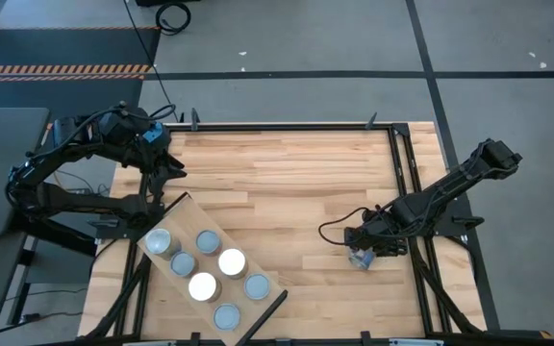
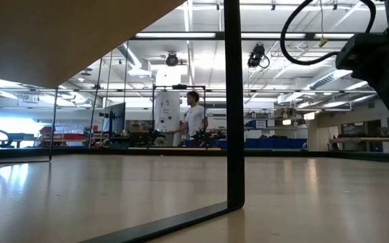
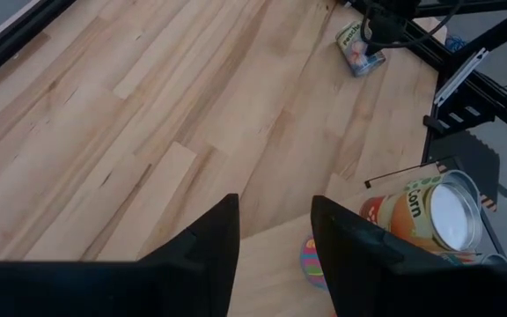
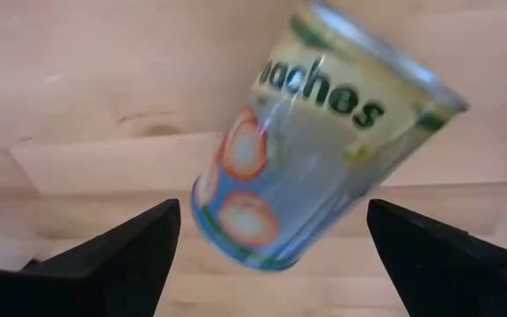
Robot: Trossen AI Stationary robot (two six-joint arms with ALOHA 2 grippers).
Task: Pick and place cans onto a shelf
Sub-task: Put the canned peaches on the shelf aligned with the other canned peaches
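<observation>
Seven cans (image 1: 203, 271) stacked on shelf (image 1: 258, 312); last can (image 1: 360, 259) lying far right between open right gripper (image 1: 362, 256). Left gripper (image 1: 166, 171) half-open, empty.

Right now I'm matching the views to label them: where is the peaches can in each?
High view: peaches can at the right gripper, right of centre.
Low view: only a sliver at the right edge, uncertain.
Left wrist view: far off, top.
Right wrist view: centre, tilted.
Shared landmark: tabletop.

Left claw (image 3: 275, 242) parted above corn can (image 3: 421, 216).
</observation>
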